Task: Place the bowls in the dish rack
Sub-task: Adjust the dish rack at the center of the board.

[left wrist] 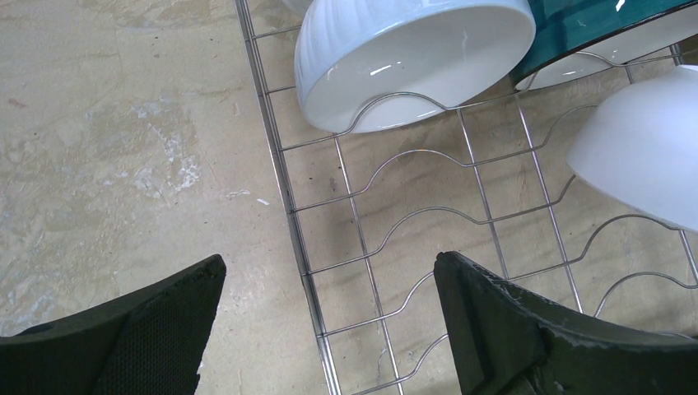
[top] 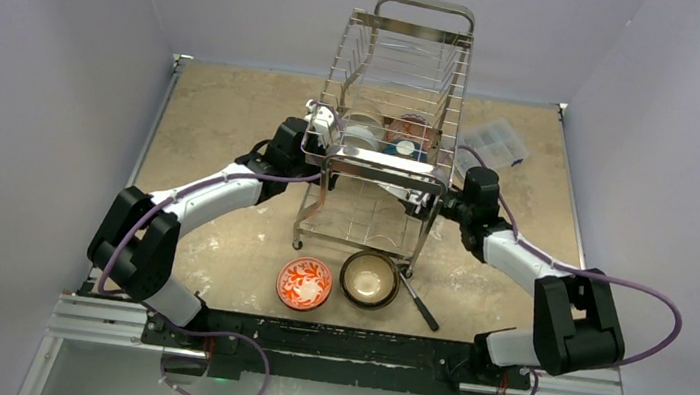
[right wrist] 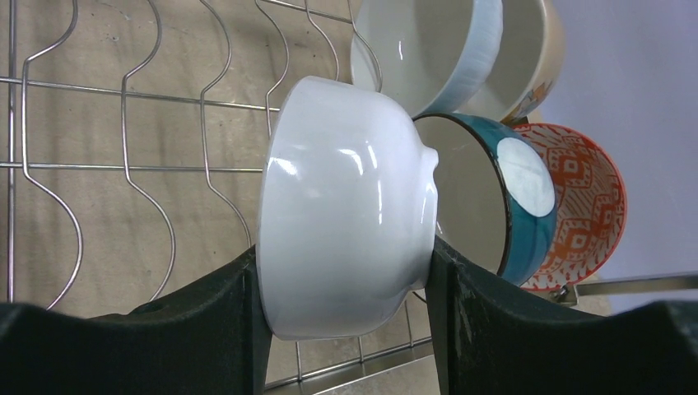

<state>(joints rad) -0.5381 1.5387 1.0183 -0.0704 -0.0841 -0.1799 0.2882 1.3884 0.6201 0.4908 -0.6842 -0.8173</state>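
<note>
The dish rack stands mid-table, with several bowls on edge in its lower tier. In the right wrist view my right gripper is shut on a plain white bowl, held on edge over the tier's wires, just in front of a teal bowl and a red-patterned bowl. My left gripper is open and empty, straddling the tier's left edge wire near a ribbed white bowl. On the table in front of the rack lie a red-and-white bowl and a dark brown bowl.
A black utensil lies just right of the brown bowl. A clear plastic compartment box sits behind the rack at the right. The rack's thin legs stand close behind the two loose bowls.
</note>
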